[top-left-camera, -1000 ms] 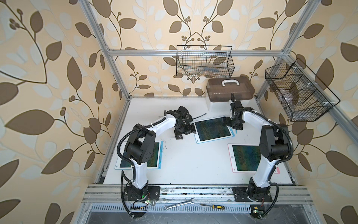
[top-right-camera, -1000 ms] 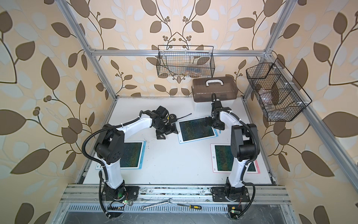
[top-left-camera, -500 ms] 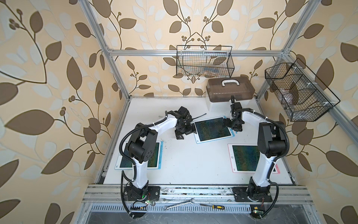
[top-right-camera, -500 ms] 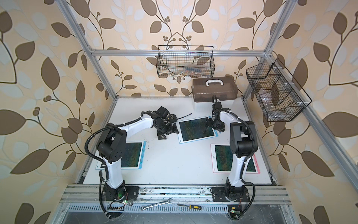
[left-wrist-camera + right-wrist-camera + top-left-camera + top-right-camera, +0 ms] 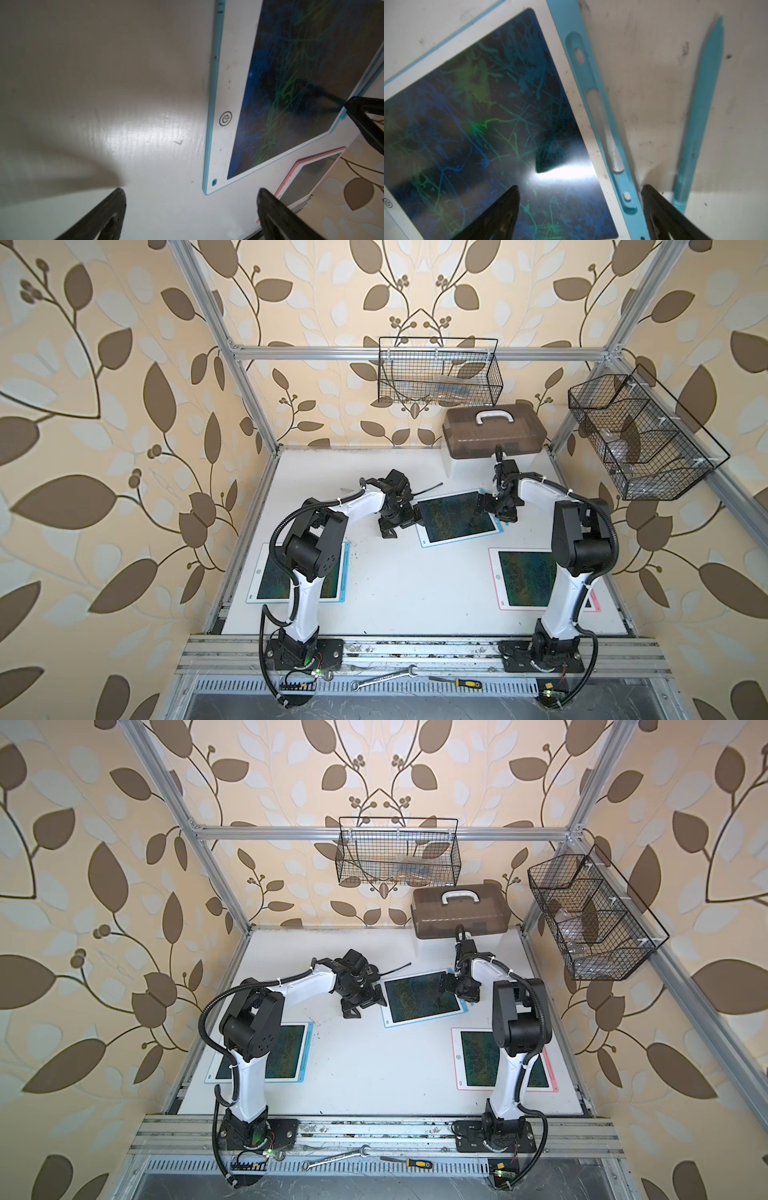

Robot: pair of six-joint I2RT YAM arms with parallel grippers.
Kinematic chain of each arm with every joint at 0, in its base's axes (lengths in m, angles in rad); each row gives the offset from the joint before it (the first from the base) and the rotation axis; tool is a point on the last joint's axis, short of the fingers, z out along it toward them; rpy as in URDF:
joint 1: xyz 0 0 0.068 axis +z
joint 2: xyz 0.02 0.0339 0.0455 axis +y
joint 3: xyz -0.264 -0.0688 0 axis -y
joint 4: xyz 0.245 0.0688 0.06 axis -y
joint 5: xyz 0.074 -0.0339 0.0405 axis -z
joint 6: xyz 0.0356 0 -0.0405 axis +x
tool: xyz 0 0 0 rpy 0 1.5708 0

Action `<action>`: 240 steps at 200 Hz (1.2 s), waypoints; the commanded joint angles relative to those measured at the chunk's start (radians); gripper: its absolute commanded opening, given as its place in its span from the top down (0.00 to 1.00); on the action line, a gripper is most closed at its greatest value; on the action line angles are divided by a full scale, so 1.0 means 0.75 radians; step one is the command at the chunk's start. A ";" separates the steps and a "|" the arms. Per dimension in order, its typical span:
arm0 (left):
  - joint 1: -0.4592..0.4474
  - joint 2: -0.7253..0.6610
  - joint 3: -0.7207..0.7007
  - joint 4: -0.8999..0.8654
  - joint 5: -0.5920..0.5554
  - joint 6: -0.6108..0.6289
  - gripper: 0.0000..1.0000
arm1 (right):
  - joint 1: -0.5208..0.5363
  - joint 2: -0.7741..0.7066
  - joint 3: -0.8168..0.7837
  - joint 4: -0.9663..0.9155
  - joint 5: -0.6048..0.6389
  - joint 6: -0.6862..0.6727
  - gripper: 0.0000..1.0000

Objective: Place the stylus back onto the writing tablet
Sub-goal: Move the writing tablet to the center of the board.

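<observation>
Table: white; bears three tablets. Places below are given from the middle one.
Writing tablet: blue-edged, scribbled dark screen, flat at mid-table. It has not moved in the last second.
Right gripper: released, jaws wide, holding nothing. It is low over the tablet's slot edge, with one finger above the screen and the other outside that edge.
Left gripper: released and empty, over bare table just beside the tablet's button end.
Stylus slot: runs along the tablet's short edge; vacant.
Stylus: blue, lying on the table beside the slot edge and angled away from it. Its near end passes just beside the outer finger; whether they touch cannot be told.
Change: the right arm has only resettled slightly, and nothing is lifted.
Meaning: probably still the approach, with the pick-up not yet begun.
</observation>
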 commanded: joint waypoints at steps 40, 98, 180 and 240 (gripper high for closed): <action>0.018 0.062 0.035 0.055 -0.003 -0.032 0.01 | 0.014 0.015 -0.061 0.003 -0.032 -0.008 0.09; 0.014 0.071 0.010 0.087 -0.013 -0.037 0.01 | 0.049 -0.027 -0.137 0.020 -0.034 0.002 0.11; -0.026 0.067 -0.038 0.120 -0.005 -0.039 0.02 | 0.136 -0.090 -0.273 0.067 -0.044 0.045 0.12; -0.063 0.010 -0.133 0.148 -0.010 -0.046 0.03 | 0.210 -0.155 -0.398 0.115 -0.053 0.083 0.12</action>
